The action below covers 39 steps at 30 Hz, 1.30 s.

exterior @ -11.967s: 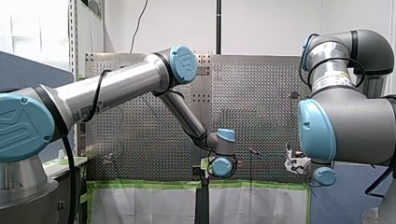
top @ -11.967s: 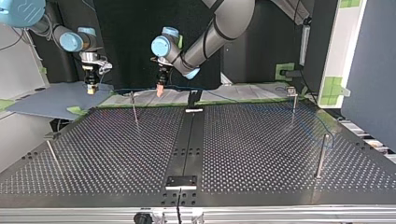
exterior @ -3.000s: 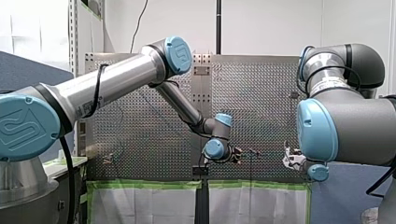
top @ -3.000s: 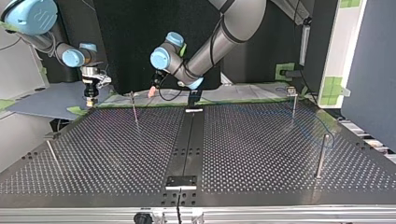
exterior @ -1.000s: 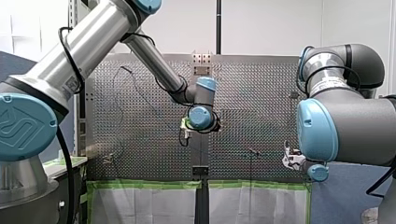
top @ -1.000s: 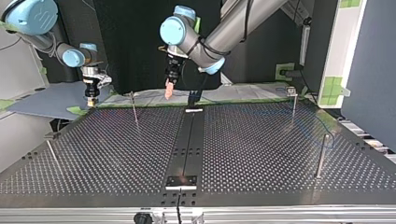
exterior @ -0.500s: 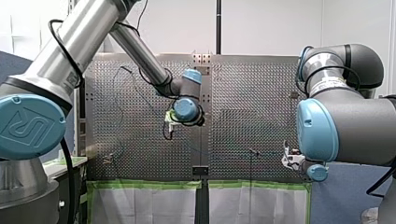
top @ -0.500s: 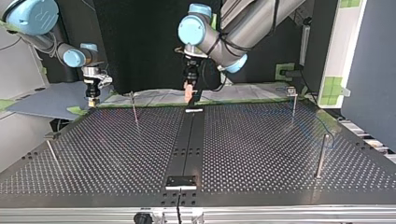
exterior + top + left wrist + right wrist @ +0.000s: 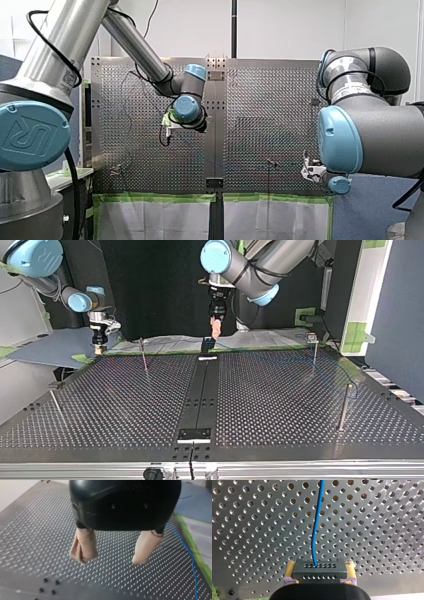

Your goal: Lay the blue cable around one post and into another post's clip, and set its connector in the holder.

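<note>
Our left pincer hangs open and empty, beige pads spread apart, above the far middle of the perforated worktop, just over a small black block. Our right pincer, at the top view's left, is clamped on the black connector, from which the blue cable runs away across the holes. In the top view the cable shows faintly along the far edge and curves near a post at the right. Whether it is clipped anywhere we cannot tell. We judge the routing step to be in hand, with the connector not yet set down. The next move likely calls for the left pincer to descend on the slack and guide it round a post while the right holds the connector steady.
</note>
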Available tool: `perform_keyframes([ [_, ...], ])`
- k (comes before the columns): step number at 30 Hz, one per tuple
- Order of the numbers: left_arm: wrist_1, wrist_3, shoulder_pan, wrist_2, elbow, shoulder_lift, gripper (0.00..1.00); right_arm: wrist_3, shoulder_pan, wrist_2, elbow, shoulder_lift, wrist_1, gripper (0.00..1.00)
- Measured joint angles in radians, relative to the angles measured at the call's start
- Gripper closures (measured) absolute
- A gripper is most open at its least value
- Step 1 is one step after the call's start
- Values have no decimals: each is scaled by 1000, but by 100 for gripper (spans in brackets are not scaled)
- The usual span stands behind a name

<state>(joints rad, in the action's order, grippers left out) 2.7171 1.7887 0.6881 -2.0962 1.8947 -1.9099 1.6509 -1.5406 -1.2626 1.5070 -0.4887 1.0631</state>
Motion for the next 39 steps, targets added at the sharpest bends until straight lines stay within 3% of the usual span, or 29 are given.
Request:
perform_keyframes([
  [11, -19, 53, -24, -99, 99, 99, 0, 0, -1, 0, 0, 1, 0, 100],
  [20, -22, 79, -79, -164, 173, 174, 0, 0, -1, 0, 0, 3, 2, 100],
  [39, -150, 224, -244, -20, 339, 340, 0, 0, -8, 0, 0, 9, 6, 100],
])
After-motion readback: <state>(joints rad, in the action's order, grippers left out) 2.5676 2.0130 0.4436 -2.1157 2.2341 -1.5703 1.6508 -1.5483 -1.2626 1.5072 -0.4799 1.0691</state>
